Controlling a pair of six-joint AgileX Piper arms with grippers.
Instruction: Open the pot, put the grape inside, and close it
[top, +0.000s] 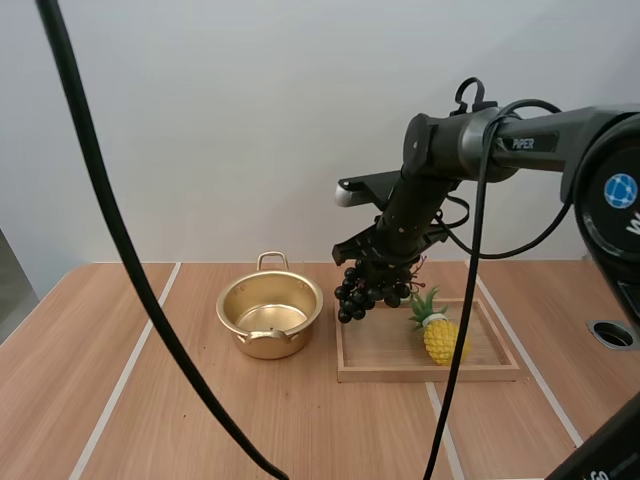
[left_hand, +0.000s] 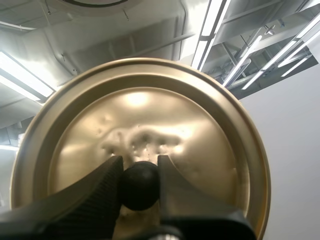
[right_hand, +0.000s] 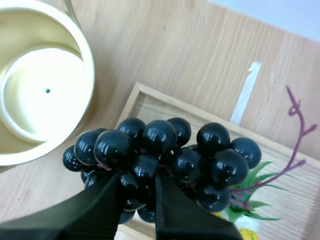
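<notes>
Pale wood with white stripes makes up the desk (top: 150, 400), and on it stands the golden pot (top: 270, 315), its mouth open and nothing inside. The right pincer (top: 385, 262) is clamped on the bunch of grapes (top: 368, 292), its two fingers biting into the middle of the cluster, with dark berries bulging out on both sides. The bunch hangs directly under this pincer, lifted above the far-left corner of the wooden tray (top: 400, 372). A toy pineapple (top: 440, 335) lies in the tray, below the pincer and off to its right. The pot sits lower than the pincer and to its left, apart from the tray.

The left pincer (left_hand: 140, 162) is shut on the black knob (left_hand: 139, 185) of the lid (left_hand: 140, 115). The lid's golden disc spreads just beyond the fingertips, held up in the air.

By my reading, opening is done and the grapes are picked up, so the carry to the pot is the step in hand. The next move calls for swinging the right pincer to its left until the bunch hangs over the pot's mouth, then lowering it so the trailing berries clear the rim before the fingers part. The lid should come down only once that arm is out of the way.
</notes>
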